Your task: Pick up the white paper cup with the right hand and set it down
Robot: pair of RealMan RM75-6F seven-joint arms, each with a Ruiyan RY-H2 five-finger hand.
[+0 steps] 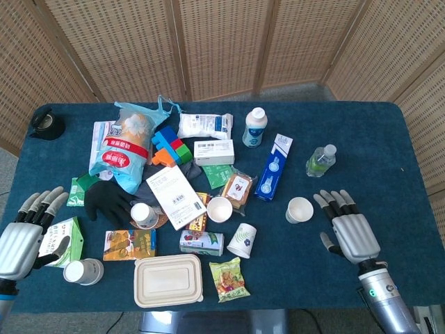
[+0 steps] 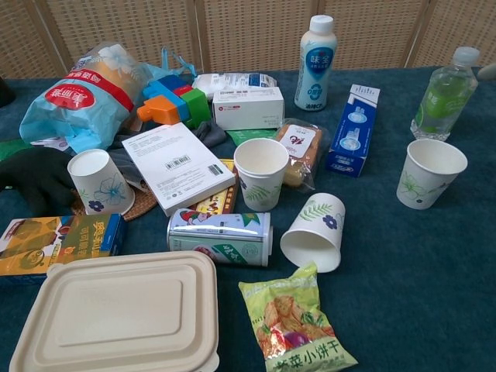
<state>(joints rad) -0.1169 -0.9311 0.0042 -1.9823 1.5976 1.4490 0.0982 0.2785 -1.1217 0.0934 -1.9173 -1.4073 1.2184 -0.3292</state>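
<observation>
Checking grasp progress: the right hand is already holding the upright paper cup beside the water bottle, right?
Not holding it. In the head view the right hand is open, fingers spread, beside the upright paper cup without touching it. The cup does stand near the water bottle.

Woven wicker screen panels (image 1: pixel 222 42) with wooden frames are standing folded all around the back and sides, closing off the dark blue cloth-covered table (image 1: pixel 410 139). Grey floor (image 1: pixel 292 90) is peeking out behind it, soft even lighting.
</observation>
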